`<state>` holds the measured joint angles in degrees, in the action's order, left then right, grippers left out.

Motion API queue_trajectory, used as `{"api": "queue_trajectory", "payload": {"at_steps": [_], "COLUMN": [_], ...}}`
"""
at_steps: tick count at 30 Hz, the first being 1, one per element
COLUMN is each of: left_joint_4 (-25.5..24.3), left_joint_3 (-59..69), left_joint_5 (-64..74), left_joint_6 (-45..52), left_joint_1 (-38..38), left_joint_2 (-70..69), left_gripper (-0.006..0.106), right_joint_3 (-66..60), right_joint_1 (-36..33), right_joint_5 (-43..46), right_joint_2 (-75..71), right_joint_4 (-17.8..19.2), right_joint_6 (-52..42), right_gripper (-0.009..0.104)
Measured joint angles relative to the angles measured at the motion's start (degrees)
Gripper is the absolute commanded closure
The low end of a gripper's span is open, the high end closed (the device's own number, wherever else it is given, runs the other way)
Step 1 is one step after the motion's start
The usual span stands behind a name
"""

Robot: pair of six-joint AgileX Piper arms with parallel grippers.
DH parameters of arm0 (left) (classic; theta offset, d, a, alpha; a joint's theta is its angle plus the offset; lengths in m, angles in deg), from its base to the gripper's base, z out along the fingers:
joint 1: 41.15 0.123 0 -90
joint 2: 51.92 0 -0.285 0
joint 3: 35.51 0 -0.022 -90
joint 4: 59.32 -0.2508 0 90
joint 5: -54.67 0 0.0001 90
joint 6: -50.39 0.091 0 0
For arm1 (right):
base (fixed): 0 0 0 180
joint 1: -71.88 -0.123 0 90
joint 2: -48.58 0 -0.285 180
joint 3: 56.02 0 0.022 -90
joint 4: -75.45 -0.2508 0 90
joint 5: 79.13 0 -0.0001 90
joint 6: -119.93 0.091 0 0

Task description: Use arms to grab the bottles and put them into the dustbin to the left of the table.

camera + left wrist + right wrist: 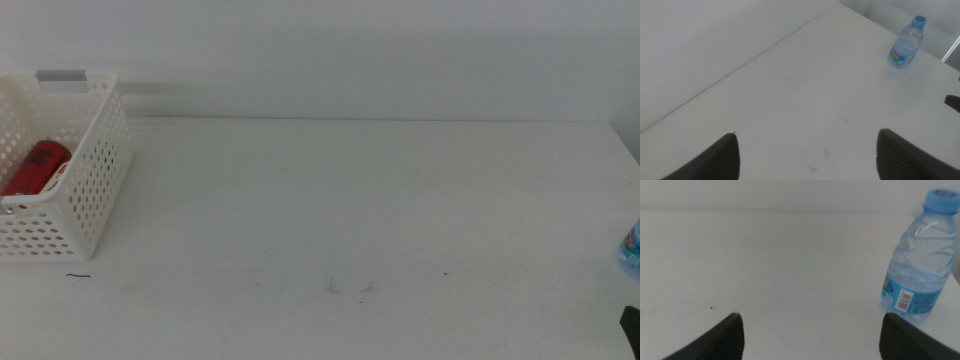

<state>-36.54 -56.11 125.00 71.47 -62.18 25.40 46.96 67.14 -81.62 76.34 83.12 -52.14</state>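
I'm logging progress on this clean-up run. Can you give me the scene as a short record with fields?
bin: white perforated basket at the table's left end
in bin: red can lying inside; other contents cannot be told
still out: water bottle, blue cap, upright at the table's right edge
table: white top with small dark scuffs
left gripper: open, over bare table, holding nothing
right gripper: open, beside the water bottle, not touching it
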Motion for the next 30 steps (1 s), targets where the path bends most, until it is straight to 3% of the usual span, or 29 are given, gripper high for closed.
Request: {"api": "queue_trajectory", "payload": {"at_steps": [7, 15, 30], "left_joint_4": [-0.1, -1.5, -1.5], "left_joint_3": [0.0, 0.0, 0.0], "left_joint_5": [0.0, 0.0, 0.0], "left_joint_6": [0.0, 0.0, 0.0], "left_joint_1": [0.0, 0.0, 0.0], "left_joint_2": [0.0, 0.0, 0.0], "left_gripper": [0.007, 0.007, 0.007], "right_joint_3": [0.0, 0.0, 0.0], "right_joint_1": [2.5, 18.5, 19.2], "right_joint_5": [7.5, 13.5, 40.3], "right_joint_2": [4.1, 12.1, 41.8], "right_joint_4": [0.6, 2.7, 3.8], "right_joint_6": [0.0, 0.8, -1.8], "right_gripper": [0.008, 0.008, 0.008]}}
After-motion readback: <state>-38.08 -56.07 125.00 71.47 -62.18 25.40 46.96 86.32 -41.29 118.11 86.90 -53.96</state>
